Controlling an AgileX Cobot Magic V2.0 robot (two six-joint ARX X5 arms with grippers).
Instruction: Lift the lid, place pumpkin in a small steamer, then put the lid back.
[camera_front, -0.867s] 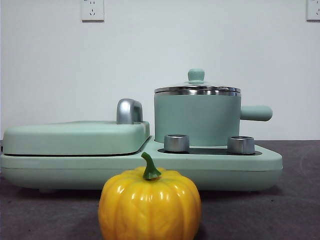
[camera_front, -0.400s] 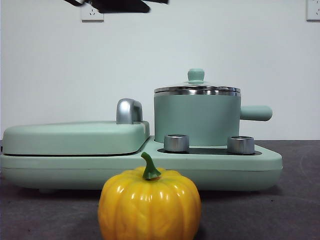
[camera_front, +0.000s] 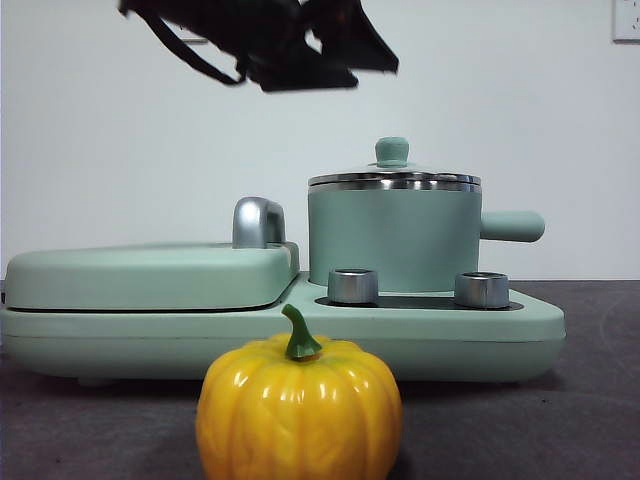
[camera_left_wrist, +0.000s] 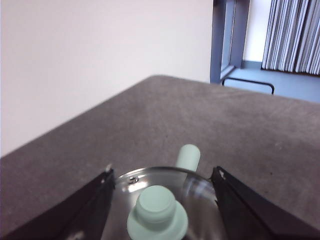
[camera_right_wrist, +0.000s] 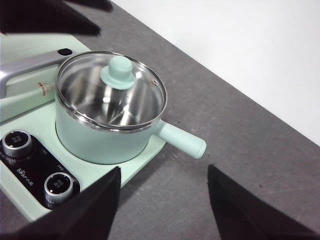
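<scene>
The pumpkin (camera_front: 299, 410) sits on the dark table (camera_front: 590, 400) at the very front, right in front of the mint-green cooker base (camera_front: 500, 335) and apart from it, its green stem curling upward; nothing is touching it. Behind it, on the right half of the base, stands the small steamer (camera_front: 393, 238) with its stubby handle (camera_front: 512, 226) pointing right, and the lid (camera_front: 393, 176) is seated on its steel rim, knob up. Two chrome dials (camera_front: 353, 286) are set in the base just in front of the pot. On the left half lies the flat griddle cover (camera_front: 150, 275) with its chrome handle (camera_front: 258, 222) beside the pot. The left gripper (camera_left_wrist: 161, 187) hangs above the pot, its jaws spread wide to either side of the lid's knob (camera_left_wrist: 157, 214) and not touching it; in the front view it shows as a dark shape up high, left of the pot. The right gripper (camera_right_wrist: 162, 185) waits higher and off to the pot's side, jaws also apart and holding nothing, looking down on the steamer (camera_right_wrist: 100, 142), the glass lid (camera_right_wrist: 111, 90) and the dials (camera_right_wrist: 59, 184). Through the glass the pot's steel inside looks bare. A white wall (camera_front: 500, 100) rises behind the table.
</scene>
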